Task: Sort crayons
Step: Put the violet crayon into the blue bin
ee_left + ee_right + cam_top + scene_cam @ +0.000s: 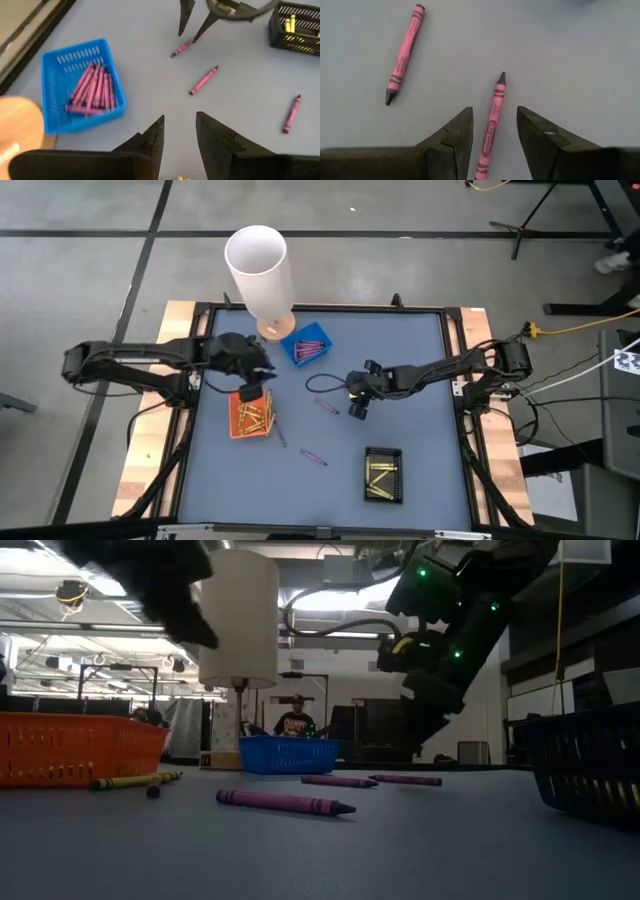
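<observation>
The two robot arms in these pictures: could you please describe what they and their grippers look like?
Both arms are dark, nearly black, jointed links. The left gripper and right gripper each end in two dark, wedge-shaped fingers that taper to narrow tips. The right arm shows small green indicator lights and a black cable looping beside it. A yellow cable runs past that arm's base.
</observation>
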You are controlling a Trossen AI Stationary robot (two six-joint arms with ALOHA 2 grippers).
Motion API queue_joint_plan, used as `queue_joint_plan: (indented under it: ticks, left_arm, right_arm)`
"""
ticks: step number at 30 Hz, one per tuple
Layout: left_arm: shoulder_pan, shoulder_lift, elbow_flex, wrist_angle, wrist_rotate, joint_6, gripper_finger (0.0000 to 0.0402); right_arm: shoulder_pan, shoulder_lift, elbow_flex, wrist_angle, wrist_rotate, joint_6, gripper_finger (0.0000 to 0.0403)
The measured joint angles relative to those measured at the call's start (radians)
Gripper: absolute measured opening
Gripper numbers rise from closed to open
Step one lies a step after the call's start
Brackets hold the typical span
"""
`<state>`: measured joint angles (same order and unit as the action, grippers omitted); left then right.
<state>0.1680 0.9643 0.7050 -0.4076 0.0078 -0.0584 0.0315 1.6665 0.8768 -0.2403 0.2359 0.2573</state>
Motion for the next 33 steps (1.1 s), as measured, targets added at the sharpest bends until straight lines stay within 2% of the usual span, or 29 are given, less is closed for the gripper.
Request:
queue_joint_plan:
  ticks: [5, 11, 25, 28, 33]
  left_arm:
    - [-0.001, -0.12, -0.101, 0.009, -0.001, -0.042, 0.0096]
    - [0.0, -0.205, -0.193, 0.057, -0.024, -0.066, 0.0096]
    - [-0.001, -0.238, -0.242, 0.112, -0.025, -0.071, 0.0096]
    - [-0.001, -0.238, -0.242, 0.112, -0.025, -0.071, 0.0096]
    - [-0.001, -0.238, -0.242, 0.111, -0.025, -0.071, 0.0096]
  right_arm:
    - [0.0, 0.013, -0.002, 0.007, 0.004, 0.001, 0.015]
    - [0.0, 0.049, -0.001, 0.022, 0.034, 0.005, 0.015]
    - [0.001, 0.103, 0.0, 0.036, 0.034, 0.007, 0.0148]
    - [0.001, 0.103, 0.0, 0.036, 0.033, 0.007, 0.0131]
    - [0.001, 0.104, 0.0, 0.039, 0.024, 0.003, 0.0077]
